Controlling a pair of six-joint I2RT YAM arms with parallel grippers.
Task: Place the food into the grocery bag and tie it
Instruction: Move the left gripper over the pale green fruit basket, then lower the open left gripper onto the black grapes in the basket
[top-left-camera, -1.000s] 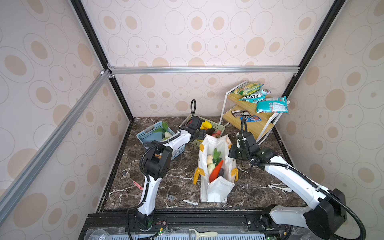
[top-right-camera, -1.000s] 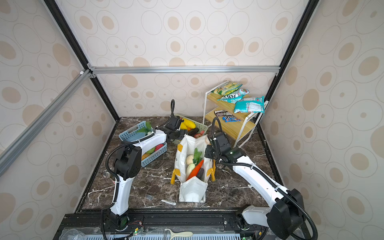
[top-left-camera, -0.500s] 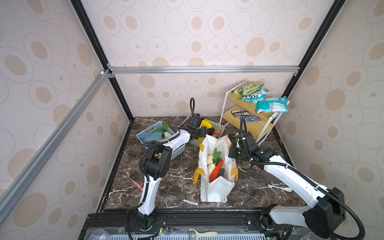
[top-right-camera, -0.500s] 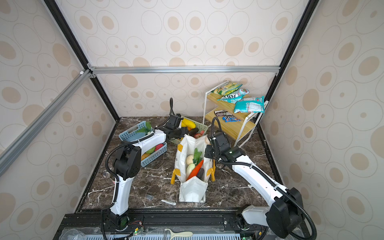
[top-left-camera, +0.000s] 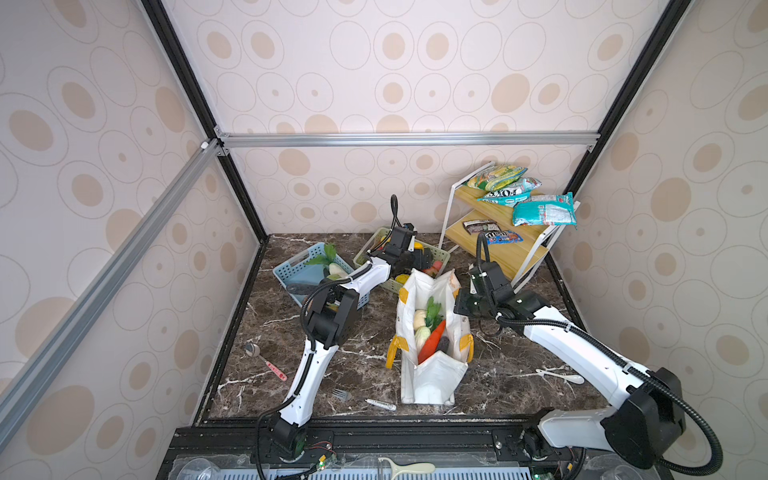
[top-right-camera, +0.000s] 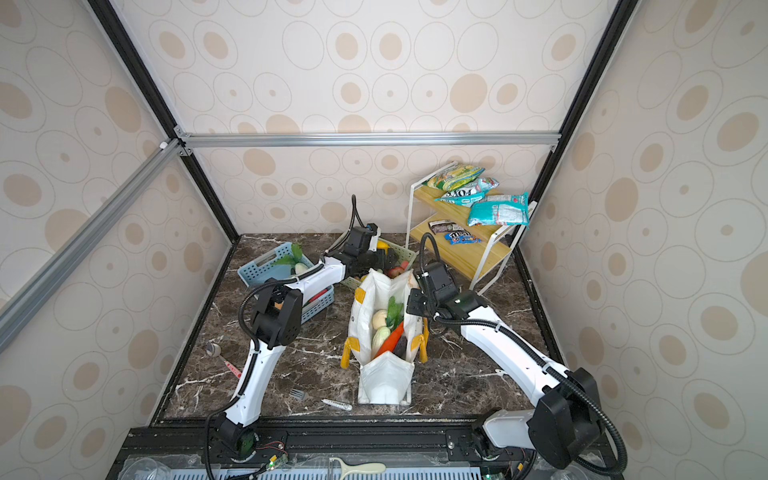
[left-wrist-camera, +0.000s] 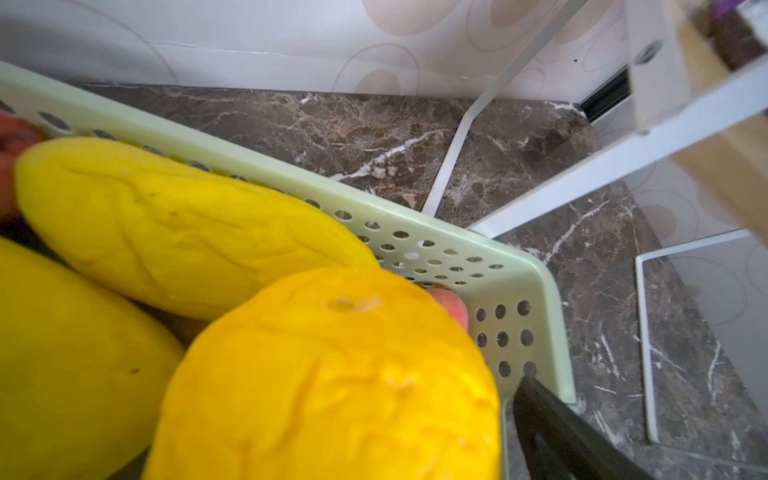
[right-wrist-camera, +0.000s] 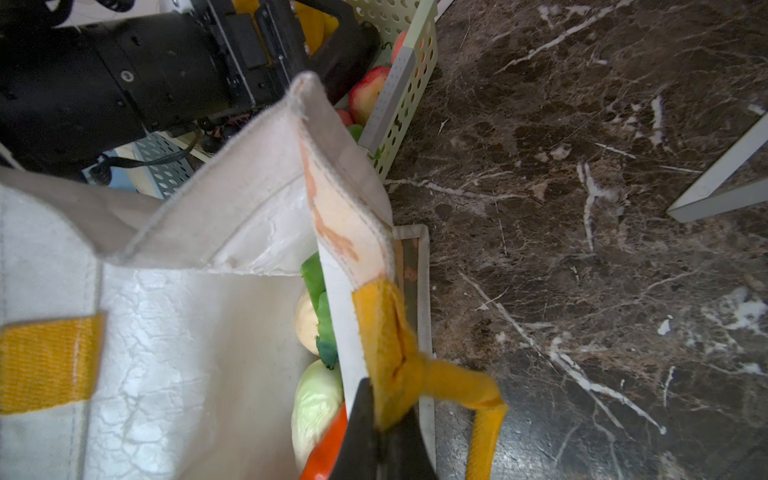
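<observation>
On the marble floor (top-left-camera: 357, 368) the grocery bag (top-left-camera: 432, 374) stands mouth-up, long axis running 6 to 12 o'clock in both top views. Its coarse white canvas half hides the food: orange carrot (top-left-camera: 432, 341) slanting toward 1 o'clock, ribbed cabbage (right-wrist-camera: 313, 395), leaf (right-wrist-camera: 316, 291), knobbly ball (right-wrist-camera: 304, 324). The right gripper (right-wrist-camera: 376, 399) pinches the yellow handle (right-wrist-camera: 395, 332) at 3 o'clock. At 12 o'clock the left gripper (top-left-camera: 420, 261) straddles a dimpled yellow fruit (left-wrist-camera: 332, 365) in the green basket (left-wrist-camera: 415, 226); whether it grips is unclear

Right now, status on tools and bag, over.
Left tool open astride yellow fruit in green basket. Right tool shut on grocery bag rim. Bag upright, food inside.
</observation>
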